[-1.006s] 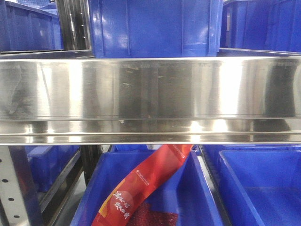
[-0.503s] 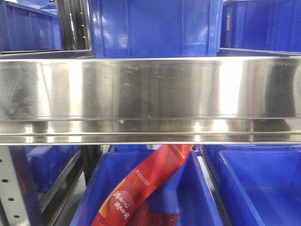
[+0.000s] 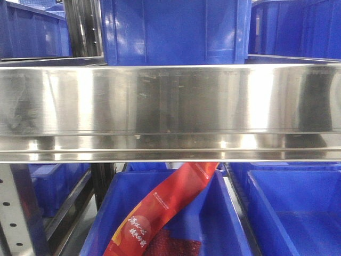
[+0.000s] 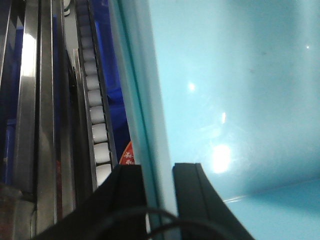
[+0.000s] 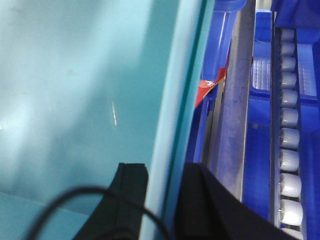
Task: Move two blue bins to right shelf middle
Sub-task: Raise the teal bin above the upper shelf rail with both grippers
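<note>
A blue bin (image 3: 176, 32) stands on the steel shelf (image 3: 170, 98) straight ahead, filling the top centre of the front view. In the wrist views a bin's inside looks pale teal (image 4: 225, 75) (image 5: 75, 75). My left gripper (image 4: 157, 167) straddles its left wall, one black finger inside and one outside, shut on the rim. My right gripper (image 5: 164, 167) straddles the right wall the same way, shut on the rim. Neither gripper shows in the front view.
More blue bins stand at the upper left (image 3: 32, 32) and upper right (image 3: 298, 29). Below the shelf, a blue bin (image 3: 224, 213) holds a red packet (image 3: 160, 208), and another bin (image 3: 298, 213) stands to its right. Roller tracks (image 4: 97, 120) (image 5: 290, 140) run beside the held bin.
</note>
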`<control>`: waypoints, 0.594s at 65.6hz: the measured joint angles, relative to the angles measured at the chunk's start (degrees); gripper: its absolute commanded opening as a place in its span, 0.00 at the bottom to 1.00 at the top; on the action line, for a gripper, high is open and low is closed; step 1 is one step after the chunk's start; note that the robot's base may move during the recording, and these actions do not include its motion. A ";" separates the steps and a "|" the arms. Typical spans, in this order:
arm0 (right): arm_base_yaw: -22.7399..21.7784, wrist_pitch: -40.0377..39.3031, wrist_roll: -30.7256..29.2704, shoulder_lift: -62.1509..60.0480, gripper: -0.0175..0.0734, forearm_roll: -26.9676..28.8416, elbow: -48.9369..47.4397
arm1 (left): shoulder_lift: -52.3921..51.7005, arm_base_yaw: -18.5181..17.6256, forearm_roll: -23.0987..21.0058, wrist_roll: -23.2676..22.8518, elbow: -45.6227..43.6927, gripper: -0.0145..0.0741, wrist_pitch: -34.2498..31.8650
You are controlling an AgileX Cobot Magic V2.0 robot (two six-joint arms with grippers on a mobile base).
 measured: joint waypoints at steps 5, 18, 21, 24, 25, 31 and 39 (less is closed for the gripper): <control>0.53 0.00 0.00 -0.36 0.02 -0.75 0.63 | -0.10 -0.06 -0.41 0.00 0.00 0.04 0.26; 1.13 -0.24 0.00 -1.13 0.02 -1.35 5.51 | -0.23 -0.64 0.00 0.00 2.47 0.04 0.39; 1.17 -0.24 0.00 -1.13 0.02 -1.35 7.17 | -0.23 -0.74 0.00 0.00 4.33 0.04 0.39; 1.26 -0.24 0.00 -1.13 0.02 -1.35 8.64 | -0.23 -0.74 0.00 0.13 6.50 0.04 0.54; 1.26 -0.24 0.00 -1.13 0.02 -1.35 9.12 | -0.23 -0.74 0.00 0.25 7.15 0.04 0.54; 1.26 -0.24 -0.21 -1.02 0.02 -1.24 12.19 | -0.23 -0.77 -0.30 0.35 11.39 0.04 0.58; 1.26 -0.46 -0.45 -1.02 0.02 -1.13 16.03 | -0.23 -0.98 -0.99 0.35 16.50 0.04 0.58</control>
